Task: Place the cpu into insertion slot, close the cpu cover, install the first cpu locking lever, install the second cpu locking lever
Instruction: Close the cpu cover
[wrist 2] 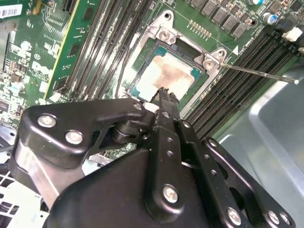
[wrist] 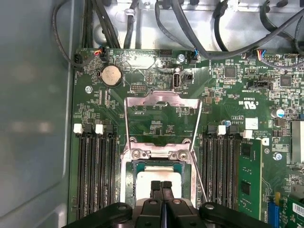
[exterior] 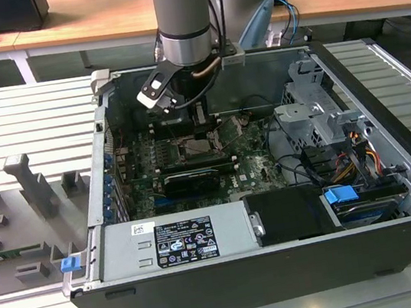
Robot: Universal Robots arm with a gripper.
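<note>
The jaws are pinched together with nothing between them, their tips just over one edge of the cpu [wrist 2: 166, 76], which lies flat in the insertion slot [wrist 2: 189, 51]. Beyond the jaws the cpu cover [wrist: 161, 100] stands swung open. The chip is probably light, stiff, smooth-faced and fragile, so it is best held by opposite side edges.

Open computer case [exterior: 210, 285], black memory slots [wrist: 97, 175], round coin battery [wrist: 110, 75], grey moulded tray [exterior: 15, 229].
</note>
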